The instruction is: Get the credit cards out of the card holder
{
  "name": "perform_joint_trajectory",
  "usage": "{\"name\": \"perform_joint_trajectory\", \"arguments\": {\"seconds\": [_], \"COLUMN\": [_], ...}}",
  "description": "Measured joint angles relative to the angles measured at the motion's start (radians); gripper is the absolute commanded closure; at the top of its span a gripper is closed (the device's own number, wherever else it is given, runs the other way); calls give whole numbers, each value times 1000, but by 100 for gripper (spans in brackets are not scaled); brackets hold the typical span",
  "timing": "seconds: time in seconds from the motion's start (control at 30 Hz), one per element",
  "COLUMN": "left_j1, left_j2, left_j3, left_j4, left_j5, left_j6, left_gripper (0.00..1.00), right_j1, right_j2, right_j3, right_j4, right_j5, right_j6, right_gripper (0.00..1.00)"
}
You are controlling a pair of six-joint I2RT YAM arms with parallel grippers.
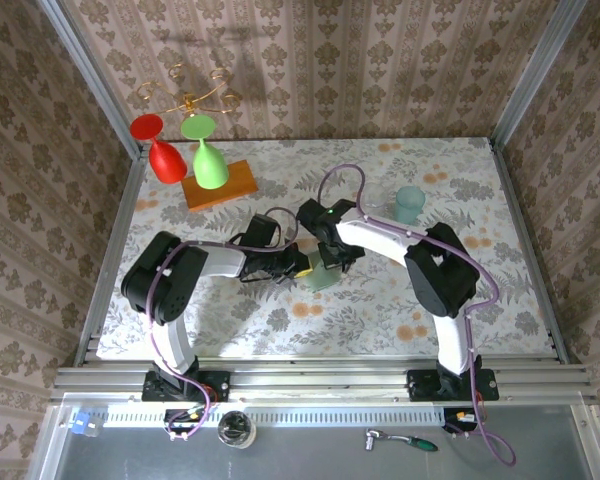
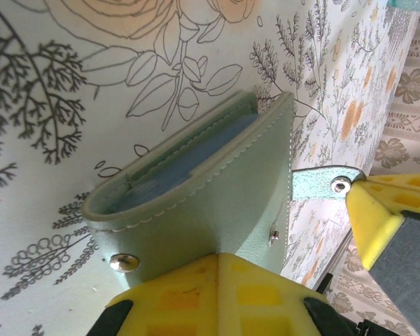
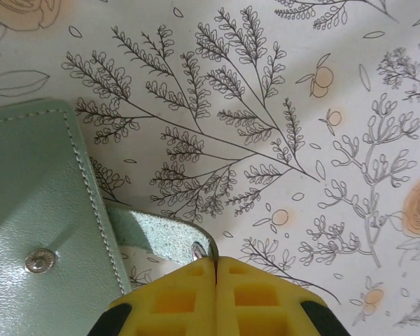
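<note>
The card holder (image 1: 320, 276), a pale sage-green wallet, lies mid-table where both arms meet. My left gripper (image 2: 220, 260) is shut on the wallet's near edge (image 2: 217, 203), between its two snap studs. The wallet gapes slightly, and a blue credit card (image 2: 185, 164) shows inside it. My right gripper (image 3: 215, 260) is shut on the snap tab (image 3: 161, 231), which it holds stretched out sideways from the wallet body (image 3: 35, 203). In the left wrist view the tab (image 2: 315, 183) runs to one of the right gripper's yellow fingers (image 2: 374, 220). I see no red card.
A translucent teal cup (image 1: 410, 204) stands behind the right arm. At the back left an orange wooden block (image 1: 220, 186) carries a green upturned glass (image 1: 208, 160), with a red one (image 1: 162, 152) beside it. Metal rails edge the floral table.
</note>
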Motion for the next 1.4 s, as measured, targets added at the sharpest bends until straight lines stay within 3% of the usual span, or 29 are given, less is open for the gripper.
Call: {"name": "perform_joint_trajectory", "arguments": {"seconds": [0.23, 0.5, 1.4], "left_j1": [-8, -14, -18], "left_j2": [-24, -27, -57], "left_j3": [-5, 14, 17], "left_j4": [-19, -43, -71], "left_j5": [-34, -34, -73], "left_j6": [5, 6, 6], "left_gripper": [86, 82, 80], "right_j1": [-55, -87, -111], "right_j2": [-27, -31, 24], "right_j3": [-38, -50, -53], "right_j4": [63, 111, 161], "right_j5": [-145, -271, -351], "right_j6": [3, 2, -5], "right_gripper": [85, 76, 77]}}
